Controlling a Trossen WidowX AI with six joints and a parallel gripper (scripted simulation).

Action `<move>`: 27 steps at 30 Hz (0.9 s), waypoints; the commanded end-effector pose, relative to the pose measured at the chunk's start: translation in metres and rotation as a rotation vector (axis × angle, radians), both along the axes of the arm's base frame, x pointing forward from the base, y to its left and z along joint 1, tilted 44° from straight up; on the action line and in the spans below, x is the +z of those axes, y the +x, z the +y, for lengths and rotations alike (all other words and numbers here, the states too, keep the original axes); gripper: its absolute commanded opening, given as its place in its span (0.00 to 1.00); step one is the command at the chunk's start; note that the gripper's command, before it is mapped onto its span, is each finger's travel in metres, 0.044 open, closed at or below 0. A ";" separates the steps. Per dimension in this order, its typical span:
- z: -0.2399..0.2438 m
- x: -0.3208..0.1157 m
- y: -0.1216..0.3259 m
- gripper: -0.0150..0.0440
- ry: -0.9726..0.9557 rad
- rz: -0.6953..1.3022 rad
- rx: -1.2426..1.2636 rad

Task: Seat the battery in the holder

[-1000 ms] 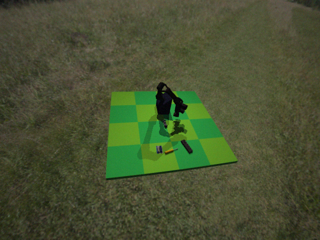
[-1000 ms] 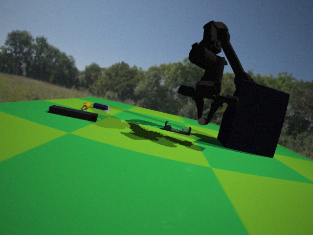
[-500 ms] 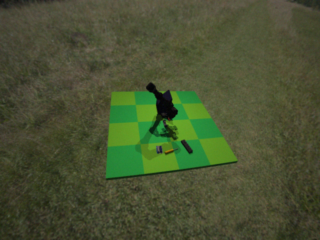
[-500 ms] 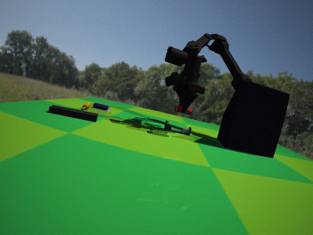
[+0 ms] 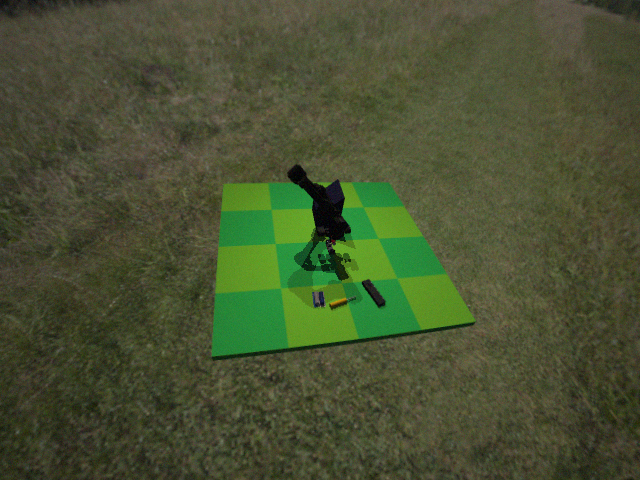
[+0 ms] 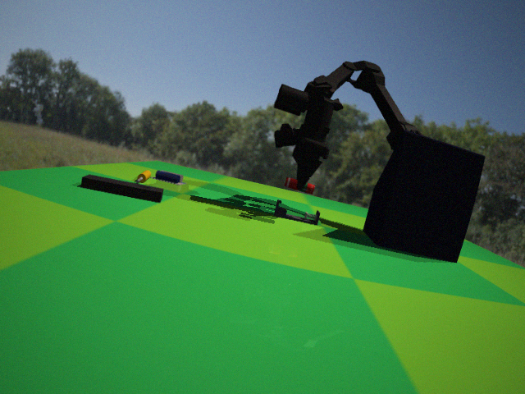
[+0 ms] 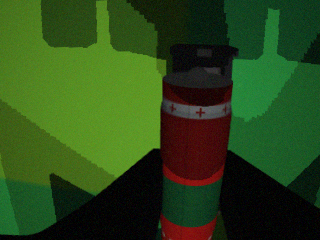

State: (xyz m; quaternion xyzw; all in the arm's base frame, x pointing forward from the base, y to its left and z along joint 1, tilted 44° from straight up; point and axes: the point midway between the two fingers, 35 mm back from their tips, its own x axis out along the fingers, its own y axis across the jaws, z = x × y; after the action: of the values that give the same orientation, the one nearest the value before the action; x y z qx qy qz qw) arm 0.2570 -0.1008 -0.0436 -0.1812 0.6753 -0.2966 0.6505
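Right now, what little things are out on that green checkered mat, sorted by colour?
Red: 1, the battery held in the tool
Blue: 1, a cylinder
Orange: 1, a screwdriver
Black: 2, a bar and the holder
Total: 5

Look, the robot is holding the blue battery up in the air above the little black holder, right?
Not quite: the battery in the gripper is red, not blue. The exterior view shows it held in the air above the holder, and the wrist view shows its red body between the fingers. The blue battery lies on the mat.
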 end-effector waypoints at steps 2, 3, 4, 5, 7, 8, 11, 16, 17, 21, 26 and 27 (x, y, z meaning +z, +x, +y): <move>-0.006 -0.007 -0.003 0.37 -0.003 -0.028 0.038; -0.007 -0.008 -0.003 0.37 -0.003 -0.036 0.045; -0.009 -0.010 -0.003 0.37 -0.003 -0.044 0.053; -0.010 -0.011 -0.003 0.37 -0.003 -0.052 0.061; -0.012 -0.013 -0.003 0.37 -0.004 -0.067 0.076; -0.013 -0.014 -0.003 0.37 -0.004 -0.075 0.084; -0.017 -0.016 -0.003 0.37 -0.006 -0.098 0.108; -0.023 -0.018 -0.004 0.37 -0.013 -0.134 0.146; -0.023 -0.018 -0.004 0.37 -0.016 -0.138 0.150; -0.024 -0.019 -0.005 0.37 -0.016 -0.144 0.156; -0.025 -0.023 -0.005 0.37 -0.014 -0.162 0.172; -0.025 -0.024 -0.005 0.37 -0.014 -0.166 0.175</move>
State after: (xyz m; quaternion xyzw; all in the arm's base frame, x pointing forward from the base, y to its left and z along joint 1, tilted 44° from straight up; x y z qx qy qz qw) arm 0.2563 -0.1265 -0.0632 -0.2159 0.5982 -0.2650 0.7248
